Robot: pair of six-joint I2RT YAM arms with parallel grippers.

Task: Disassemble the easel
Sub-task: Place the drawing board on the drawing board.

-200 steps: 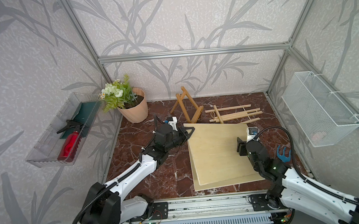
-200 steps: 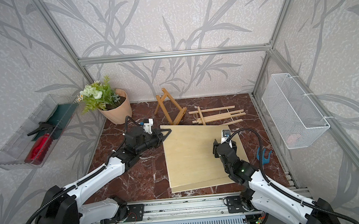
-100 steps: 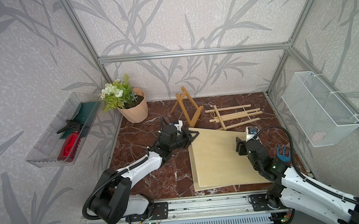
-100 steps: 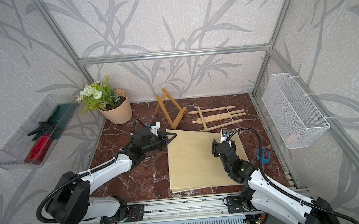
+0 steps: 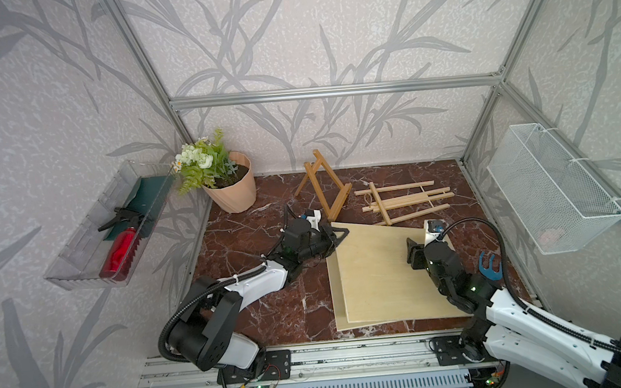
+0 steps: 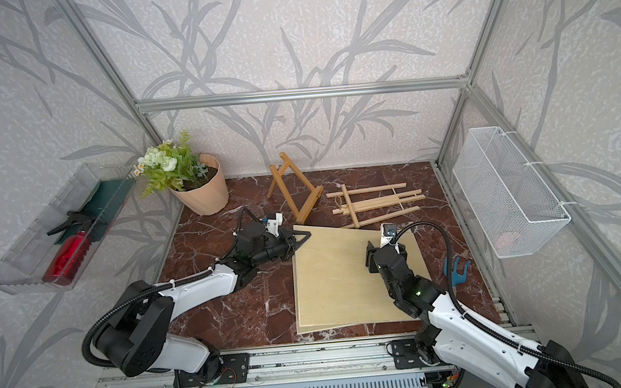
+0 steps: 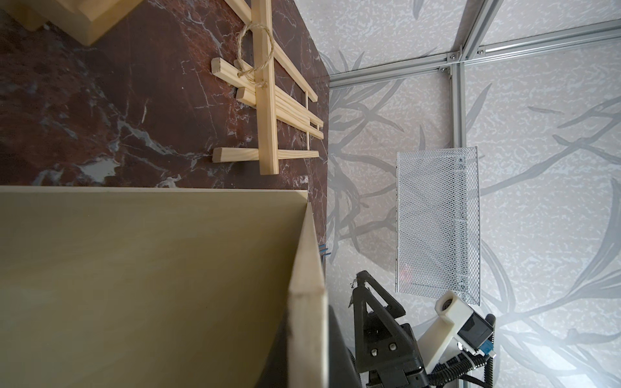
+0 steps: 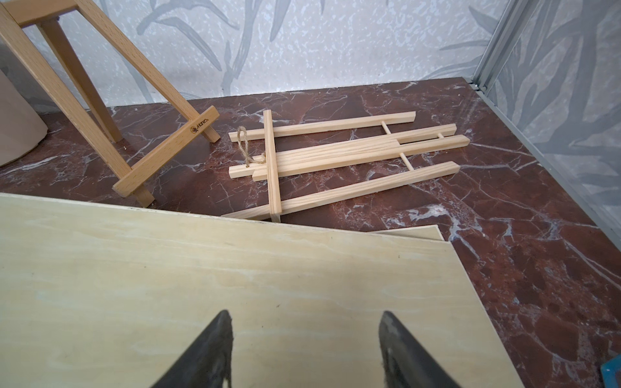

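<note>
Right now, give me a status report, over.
Left hand shut on top board corner. Right hand open above it. Easel flat behind, untouched.

dark red marble tabletop (image 5: 292, 317) with white veins; pale cream plywood board (image 5: 376, 273); honey-brown easel (image 5: 323, 190); peach pot (image 5: 231, 195); grey leaf-patterned walls (image 5: 288, 33); white wire basket (image 5: 551, 191).

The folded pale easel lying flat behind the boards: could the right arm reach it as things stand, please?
Probably yes. The right gripper hovers open over the upper board, and the folded easel lies just past the board's far edge, with nothing standing between them.
</note>
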